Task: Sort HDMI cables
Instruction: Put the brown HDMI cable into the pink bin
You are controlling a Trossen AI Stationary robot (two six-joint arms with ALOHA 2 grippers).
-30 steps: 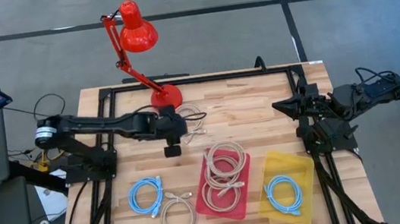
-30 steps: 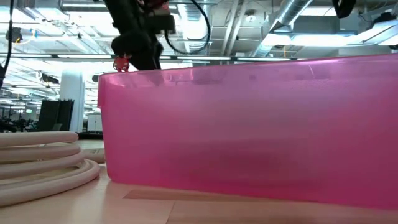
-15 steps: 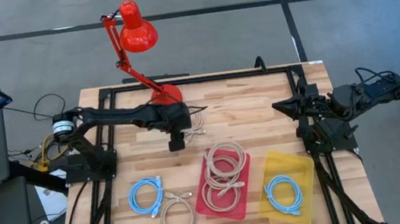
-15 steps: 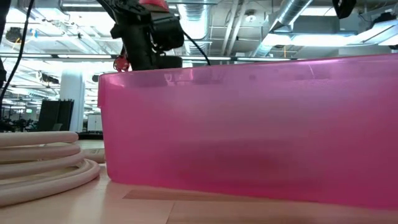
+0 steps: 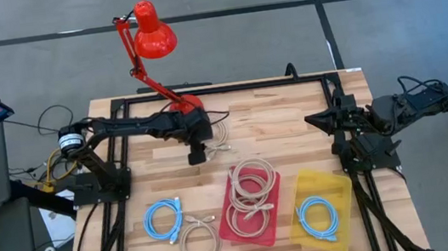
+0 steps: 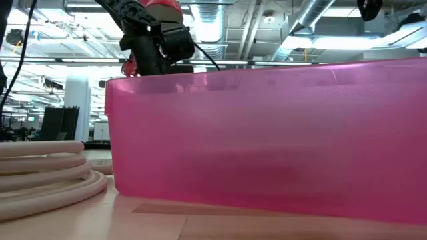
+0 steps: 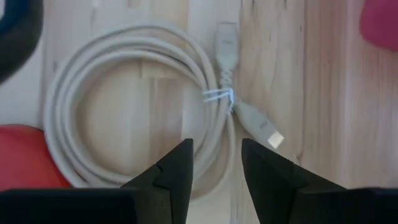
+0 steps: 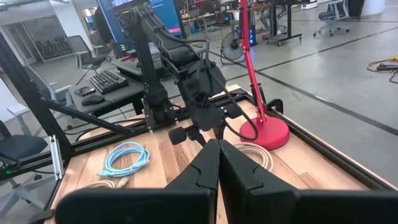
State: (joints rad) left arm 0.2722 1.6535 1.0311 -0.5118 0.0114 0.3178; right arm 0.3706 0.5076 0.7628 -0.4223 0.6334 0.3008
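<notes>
Left gripper (image 7: 216,165), fingers parted and empty, hangs over a beige coil (image 7: 140,109) beside the red lamp (image 5: 151,36).
Pink bin (image 5: 275,213) holds two beige coils; yellow bin (image 5: 336,190) one blue.

A wooden table (image 5: 284,122) carries a red lamp (image 5: 185,107); pink tray (image 5: 278,206); yellow tray (image 5: 308,184); three loose coiled cables (image 5: 163,218).

The left gripper (image 5: 197,156) hangs over a beige coil (image 5: 217,135), seemingly not touching, beside the red lamp (image 5: 154,40).

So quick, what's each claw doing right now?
Left end effector: open, empty, over the beige cable coil by the red lamp.
Right end effector: shut, empty, parked at the table's right.
</notes>
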